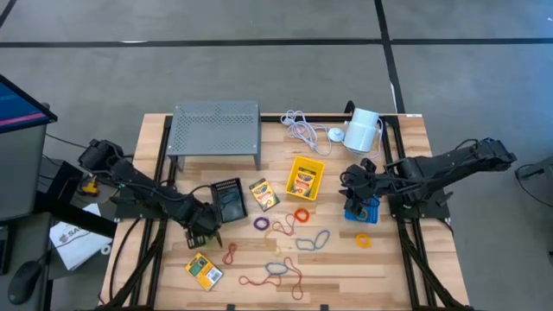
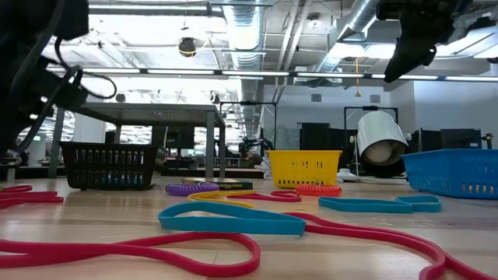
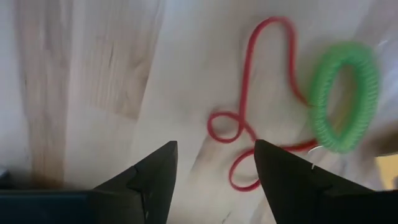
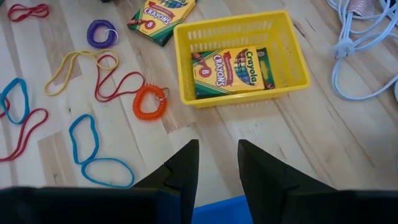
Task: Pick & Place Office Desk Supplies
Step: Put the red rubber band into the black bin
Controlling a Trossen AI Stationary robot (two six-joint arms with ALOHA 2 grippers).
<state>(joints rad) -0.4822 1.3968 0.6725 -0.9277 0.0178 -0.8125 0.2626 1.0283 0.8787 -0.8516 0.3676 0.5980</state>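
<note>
My desk stock: crayon box flat in yellow bin, coloured bands strewn beside black bin.

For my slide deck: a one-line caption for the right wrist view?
Right claw hangs near a yellow bin holding a Crayola crayon box, coloured bands scattered alongside.

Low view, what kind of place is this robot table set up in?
Probably a lab or workshop in an industrial building: bare ceiling ducts and strip lights overhead, more desks behind, and a wooden table on a concrete floor.
</note>
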